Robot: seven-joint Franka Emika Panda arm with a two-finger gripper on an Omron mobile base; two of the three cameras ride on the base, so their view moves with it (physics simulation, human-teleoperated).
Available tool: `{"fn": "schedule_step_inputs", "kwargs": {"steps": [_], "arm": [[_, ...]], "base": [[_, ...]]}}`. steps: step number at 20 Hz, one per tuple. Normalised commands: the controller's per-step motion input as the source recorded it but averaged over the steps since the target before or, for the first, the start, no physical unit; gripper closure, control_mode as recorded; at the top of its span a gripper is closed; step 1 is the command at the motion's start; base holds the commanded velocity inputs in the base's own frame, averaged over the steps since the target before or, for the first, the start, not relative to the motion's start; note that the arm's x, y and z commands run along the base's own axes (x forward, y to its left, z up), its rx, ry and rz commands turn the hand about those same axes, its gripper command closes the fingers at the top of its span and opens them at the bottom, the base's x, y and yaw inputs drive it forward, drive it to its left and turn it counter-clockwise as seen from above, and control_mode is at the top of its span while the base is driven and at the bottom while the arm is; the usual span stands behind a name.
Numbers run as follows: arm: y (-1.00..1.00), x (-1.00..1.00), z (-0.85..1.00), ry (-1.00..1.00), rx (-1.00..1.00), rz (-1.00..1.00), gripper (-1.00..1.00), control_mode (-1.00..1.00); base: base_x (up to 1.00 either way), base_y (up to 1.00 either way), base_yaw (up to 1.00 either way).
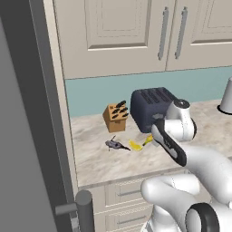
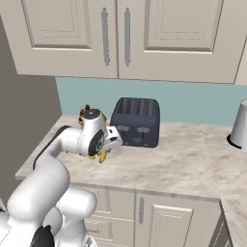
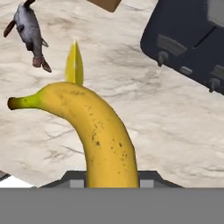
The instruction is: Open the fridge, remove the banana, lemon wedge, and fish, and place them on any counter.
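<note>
Jaws: clamped on the banana (image 3: 103, 131); in the hand view it rises from between my finger tips, stem end away from me, over the desk (image 3: 175, 140).
Banana: in my grip just in front of the toaster (image 1: 152, 108); the left base view shows its yellow tip (image 1: 147, 140) beside my wrist, low over the stone. I cannot tell whether it touches the surface yet.
Lemon wedge: lying on the desk (image 1: 134, 146), just beyond the banana, between it and the fish.
Fish: lying on the desk (image 1: 115, 144), left of the wedge and in front of the knife block (image 1: 115, 117).
Fridge: its grey door (image 1: 27, 136) stands at the left edge of the left base view, handle (image 1: 84, 208) low in the picture.
Done, as I judge it: fish and lemon wedge are out and set down.
Left: release the banana onto the desk, which looks like the last item.
Writing: no brand, label or lettering can be read anywhere, not even on the toaster front.
</note>
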Motion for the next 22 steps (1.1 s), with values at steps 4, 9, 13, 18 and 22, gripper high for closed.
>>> {"fn": "schedule_step_inputs", "kwargs": {"steps": [4, 9, 13, 18, 22], "arm": [[-0.01, 0.24, -0.32, 0.0, 0.0, 0.0, 1.0, -1.0], [-0.02, 0.22, -0.31, 0.0, 0.0, 0.0, 1.0, -1.0], [-0.11, 0.21, -0.3, 0.0, 0.0, 0.0, 1.0, -1.0], [-0.25, 0.13, -0.27, 0.0, 0.0, 0.0, 1.0, -1.0], [-0.18, 0.06, -0.28, 0.0, 0.0, 0.0, 1.0, -1.0]], "base": [[0.0, 0.0, 0.0], [0.0, 0.0, 0.0], [0.0, 0.0, 0.0], [0.0, 0.0, 0.0], [0.0, 0.0, 0.0]]}}
